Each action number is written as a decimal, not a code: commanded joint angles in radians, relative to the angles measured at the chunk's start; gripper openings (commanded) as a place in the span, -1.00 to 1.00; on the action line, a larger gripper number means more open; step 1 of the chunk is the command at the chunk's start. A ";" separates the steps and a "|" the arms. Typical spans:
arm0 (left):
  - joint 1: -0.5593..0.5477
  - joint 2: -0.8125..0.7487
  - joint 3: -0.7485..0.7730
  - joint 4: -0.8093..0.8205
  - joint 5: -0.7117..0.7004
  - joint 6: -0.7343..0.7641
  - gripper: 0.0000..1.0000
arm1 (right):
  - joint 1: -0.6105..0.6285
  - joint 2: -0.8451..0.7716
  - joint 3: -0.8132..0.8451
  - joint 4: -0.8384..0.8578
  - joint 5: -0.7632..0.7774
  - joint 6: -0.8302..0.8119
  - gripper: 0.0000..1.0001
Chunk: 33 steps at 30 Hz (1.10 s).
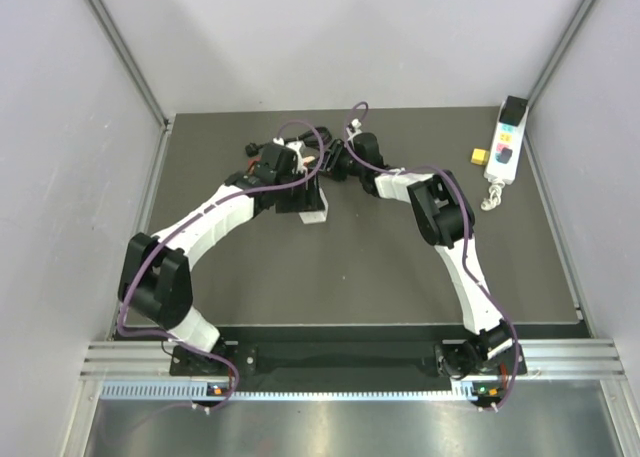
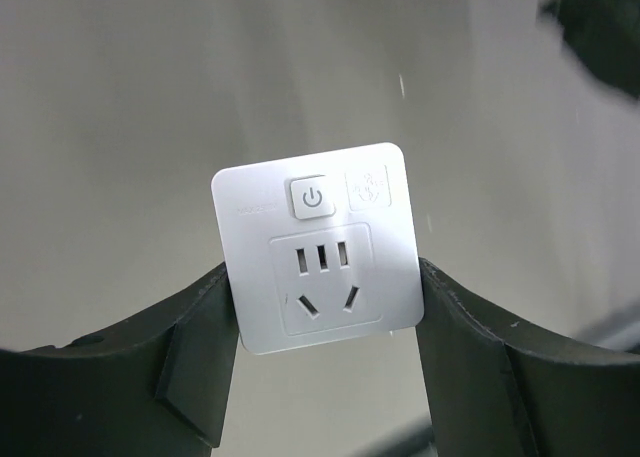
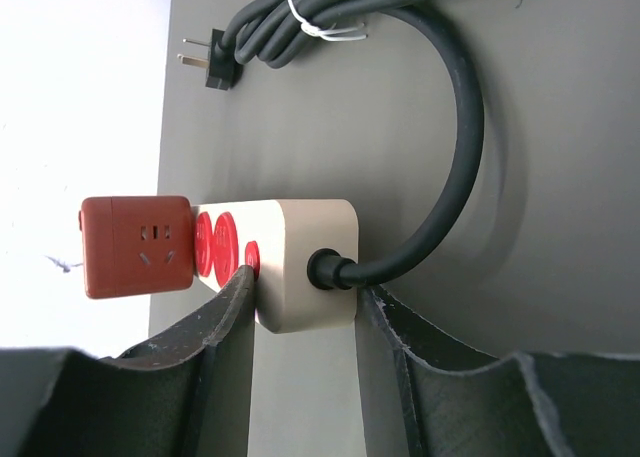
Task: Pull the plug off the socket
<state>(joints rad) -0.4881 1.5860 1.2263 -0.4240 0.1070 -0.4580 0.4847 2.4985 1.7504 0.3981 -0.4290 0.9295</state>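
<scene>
A white square plug adapter (image 2: 315, 247) with a power button and socket holes sits between my left gripper's (image 2: 327, 282) fingers, which are shut on its two sides. In the top view it shows as a white block (image 1: 315, 215) under the left gripper (image 1: 300, 189). My right gripper (image 3: 305, 287) is shut on the end of a cream power strip (image 3: 300, 242) with red buttons. An orange-red adapter (image 3: 135, 245) is plugged into the strip's face. The white adapter does not show in the right wrist view. The right gripper (image 1: 337, 162) is at the mat's far middle.
The strip's thick black cable (image 3: 450, 177) loops away to a tied bundle ending in a black plug (image 3: 212, 62). A second white strip (image 1: 504, 147) with coloured buttons and a small yellow block (image 1: 481, 156) lie at the far right. Grey walls enclose the mat.
</scene>
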 commanded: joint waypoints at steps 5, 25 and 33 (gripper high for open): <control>-0.006 -0.191 -0.095 -0.096 0.305 -0.071 -1.00 | 0.002 0.003 0.026 -0.050 0.006 -0.119 -0.42; -0.033 -0.135 -0.429 0.179 0.632 -0.277 -1.00 | 0.012 0.002 0.021 -0.073 -0.014 -0.164 -0.41; -0.032 0.005 -0.338 0.113 0.639 -0.220 -0.99 | 0.012 0.000 0.023 -0.073 -0.020 -0.166 -0.41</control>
<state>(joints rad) -0.5179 1.5673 0.8143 -0.3115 0.7040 -0.7231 0.4831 2.4985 1.7504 0.3923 -0.4538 0.8814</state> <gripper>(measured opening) 0.685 0.370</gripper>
